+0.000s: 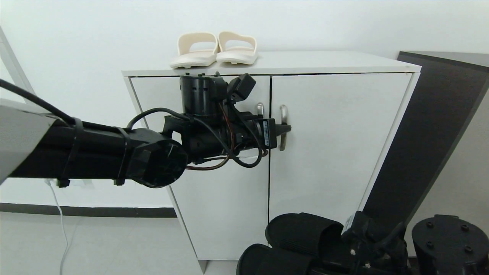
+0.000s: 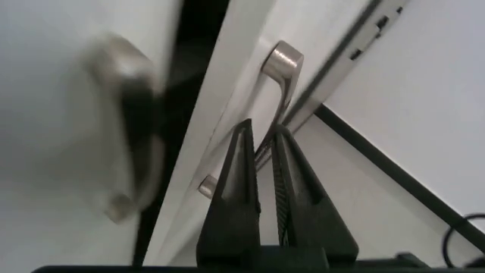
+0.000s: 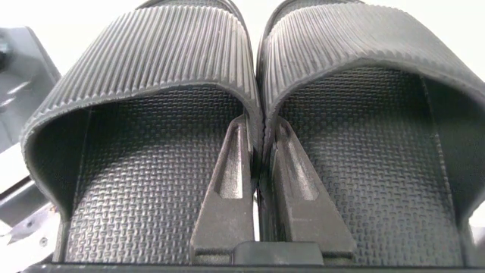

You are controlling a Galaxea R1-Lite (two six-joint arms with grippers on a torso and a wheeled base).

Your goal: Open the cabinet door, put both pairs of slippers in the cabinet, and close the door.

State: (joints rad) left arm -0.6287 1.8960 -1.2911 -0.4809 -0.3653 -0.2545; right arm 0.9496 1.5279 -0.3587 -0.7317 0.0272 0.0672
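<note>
Left end effector, centre of the head view: jaws narrow, closed on the handle of the right door of the cabinet. The right door looks slightly ajar, and the seam between the doors is a thin dark line.

Right end effector, lower right of the head view: it pinches the two inner strap walls of the black slippers together. The pair is held low in front of the right door.

Cream slippers, upper centre, sit on the cabinet top with their heels at the front edge.

Risks, as judged:
- The handle is a thin, curved bar of smooth brushed metal, gripped only near the fingertips. A pull off the hinge arc could slide the end effector off.
- The right door would swing toward the black pair and may strike it.
- The black slippers are soft rubbery foam with ribbed straps and pebbled footbeds. The walls flex, so one slipper could creep out of the pinch.
- A jolt to the smooth white cabinet could nudge the moulded cream pair off.
</note>
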